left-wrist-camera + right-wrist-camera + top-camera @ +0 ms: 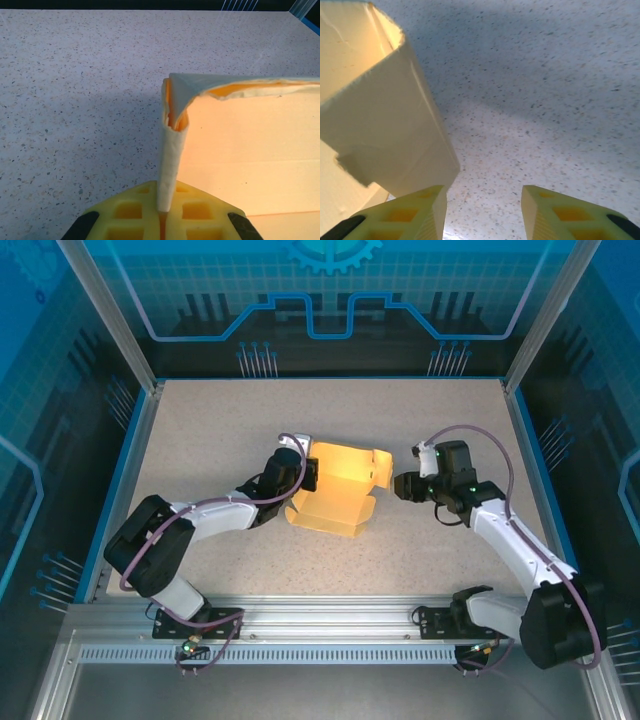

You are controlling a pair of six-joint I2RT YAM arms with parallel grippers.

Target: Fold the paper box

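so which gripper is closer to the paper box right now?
Left. The left gripper is shut on a raised left-edge flap of the paper box. The right gripper sits open just off its right side, gripping nothing.

Left gripper (164, 202) jaws clamped on the paper box (340, 492); right gripper (482, 202) jaws apart.

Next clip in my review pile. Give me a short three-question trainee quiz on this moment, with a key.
1. True or false: the left gripper is pinching an upright wall of the paper box.
2. The right gripper is: A) open, B) shut on the box, C) shut on nothing.
3. Fill in: seen from the top view, the box lies ____ the two grippers.

Key: 1 true; 2 A; 3 between.
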